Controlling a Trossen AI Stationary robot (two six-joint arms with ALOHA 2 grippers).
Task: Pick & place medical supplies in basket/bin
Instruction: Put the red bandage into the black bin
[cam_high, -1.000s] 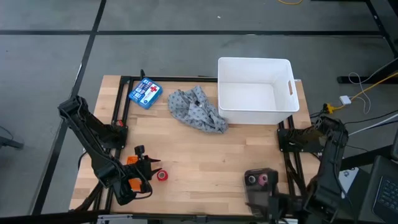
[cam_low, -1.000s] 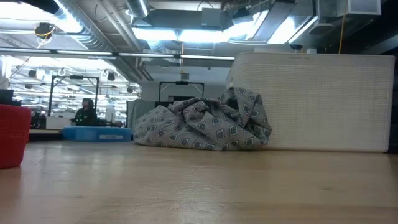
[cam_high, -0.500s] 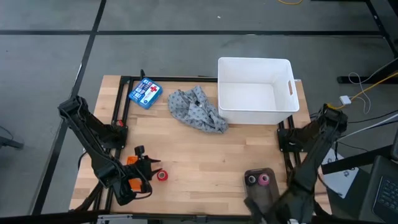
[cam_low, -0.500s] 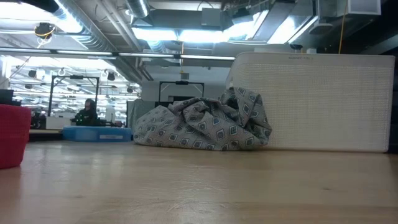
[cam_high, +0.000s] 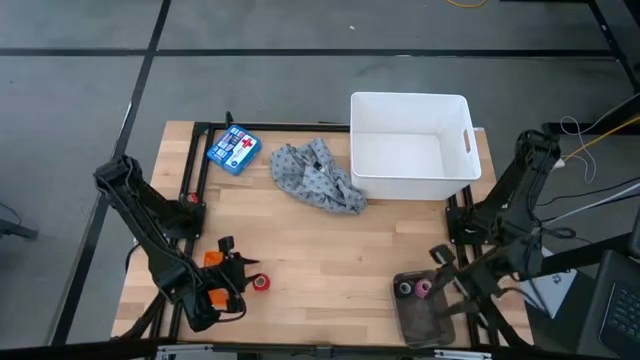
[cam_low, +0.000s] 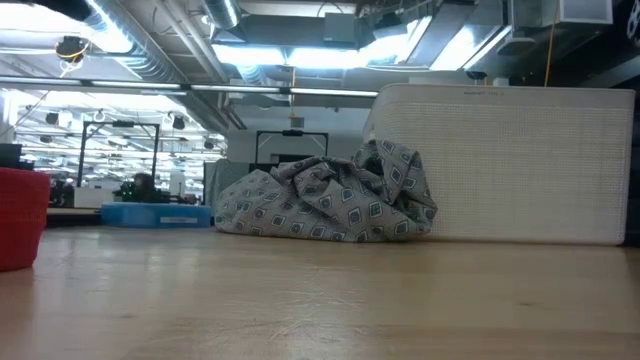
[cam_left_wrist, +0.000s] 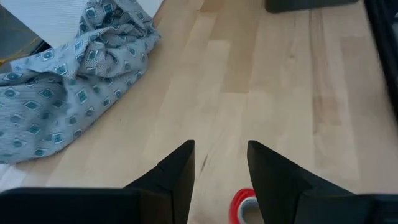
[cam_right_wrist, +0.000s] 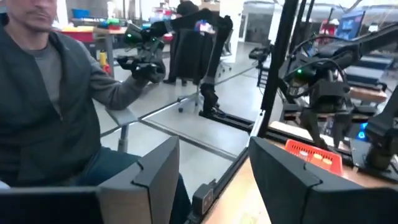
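A: Item one, left arm?
B: Folded low over the table's (cam_high: 330, 250) near-left corner, forearm level, left gripper (cam_left_wrist: 221, 146) pointing across the boards. Fingers apart by a narrow gap, nothing between them

A: Nearest supply?
B: Red tape roll (cam_left_wrist: 245, 205), lying flat on the wood just ahead of the fingertips, beside one finger, not held

A: Further out from that gripper?
B: Blue box (cam_high: 233, 149), well beyond it at the far-left edge; white panel with a red cross, any lettering too small to read. Grey patterned cloth (cam_high: 318, 178), crumpled, ahead of the gripper and well apart from it, its edge against the bin's wall

A: The bin?
B: White tub (cam_high: 410, 97), far right of the table, slot handle in its right side, interior bare

A: Right side?
B: Small dark flat tray (cam_high: 420, 320) at the near edge, holding a black roll (cam_high: 404, 289) and a pink roll (cam_high: 424, 289) side by side at its far end

A: Right arm?
B: Elbow raised beside the bin's right side, forearm sloping down to the tray. Right gripper (cam_right_wrist: 214, 146) faces off the table toward a seated person (cam_right_wrist: 50, 106); fingers spread, nothing gripped, tray close beside it
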